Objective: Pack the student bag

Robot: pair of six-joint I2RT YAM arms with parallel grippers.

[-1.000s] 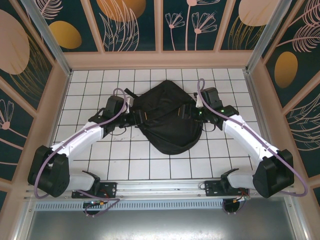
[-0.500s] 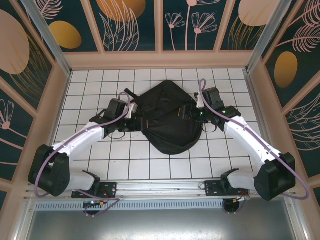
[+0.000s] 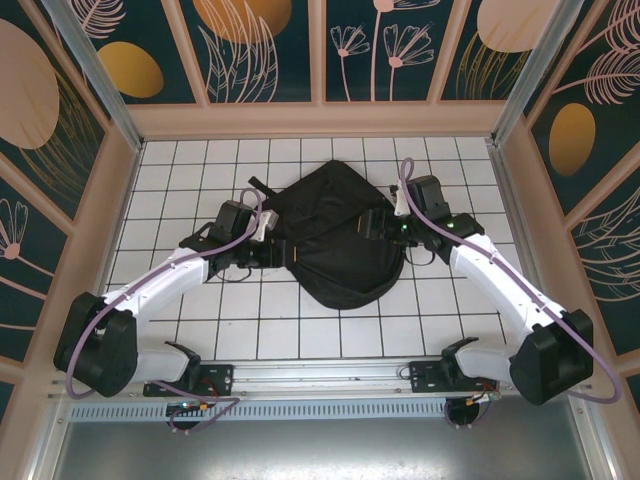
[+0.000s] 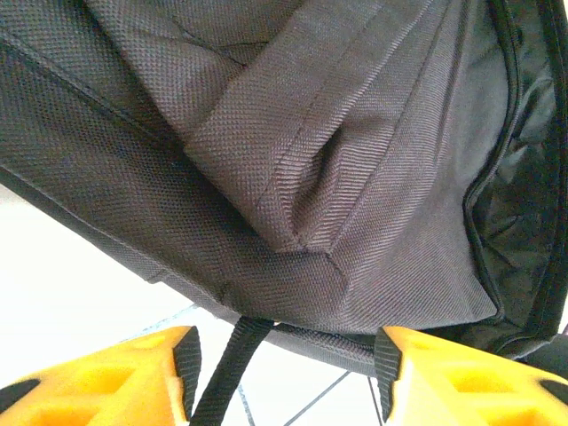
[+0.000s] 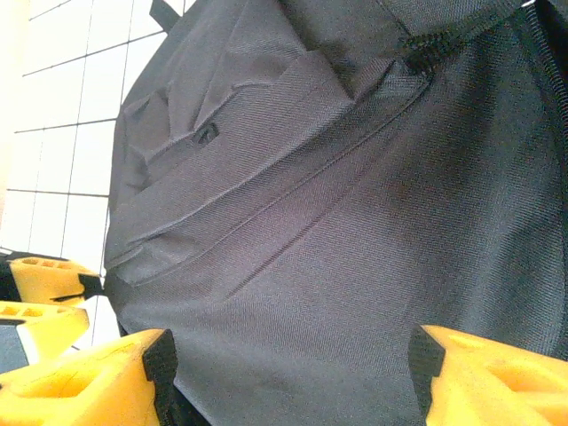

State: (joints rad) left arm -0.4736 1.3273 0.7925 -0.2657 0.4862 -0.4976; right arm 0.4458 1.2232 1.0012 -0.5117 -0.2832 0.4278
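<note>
In the middle of the white tiled table (image 3: 250, 310), a little toward the far side, lies the student bag (image 3: 335, 240), black, rounded and slumped flat on the tiles, and I have one pincer at each flank of it. My left pincer (image 3: 268, 250) sits low at the bag's left edge, just beside the fabric. Seen from that wrist, its two yellow fingers (image 4: 98, 382) stand wide apart with nothing clamped between them. The bag's woven underside rises just ahead of and above the tips, and a thin black strap (image 4: 228, 373) hangs down from the seam into the gap. My right pincer (image 3: 380, 226) is at the opposite side, over the bag's upper right part. Its fingers (image 5: 89, 377) are likewise spread wide and grip nothing, and the bag's grey-black panel with its stitched folds lies close before them and across the whole gap. Looking along that panel from the right wrist, I can make out my left fingertips at the bag's far edge, down by the tiles
</note>
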